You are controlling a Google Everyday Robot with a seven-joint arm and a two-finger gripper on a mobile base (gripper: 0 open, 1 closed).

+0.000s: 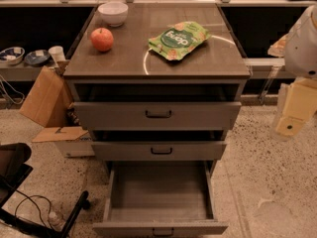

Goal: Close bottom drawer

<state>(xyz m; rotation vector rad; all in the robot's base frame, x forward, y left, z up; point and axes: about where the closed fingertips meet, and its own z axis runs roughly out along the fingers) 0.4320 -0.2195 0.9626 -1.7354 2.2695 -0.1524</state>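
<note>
Far left, a low shelf [20, 72] carries two small dishes [11, 55] and a pale cup [56, 53]. Below them a brown cardboard box [42, 95] leans against the cabinet's left side, with a flat cardboard piece [59, 133] on the speckled floor [257, 182] beside it. A dark chair base [15, 172] and loose cables [29, 207] occupy the lower left corner.

At centre stands the grey drawer cabinet [233, 71]. On its top, from left: a red apple [102, 39], a white bowl [113, 13] just behind it, and a green snack bag [179, 38] lying flat, well apart from both.

The top drawer [157, 115] and the middle drawer [159, 150] each stand slightly out, a dark gap showing above each front. The bottom drawer [158, 192] sits lowest in the cabinet and is pulled far out toward the camera, its plain grey interior exposed and its front panel with the small dark handle [162, 231] at the lower edge of the view.

At the far right edge, the gripper [290, 125] hangs below the white arm housing [302, 43], level with the upper two drawers, off the cabinet's right side and well apart from the bottom drawer. Whether it is open or closed cannot be determined.
</note>
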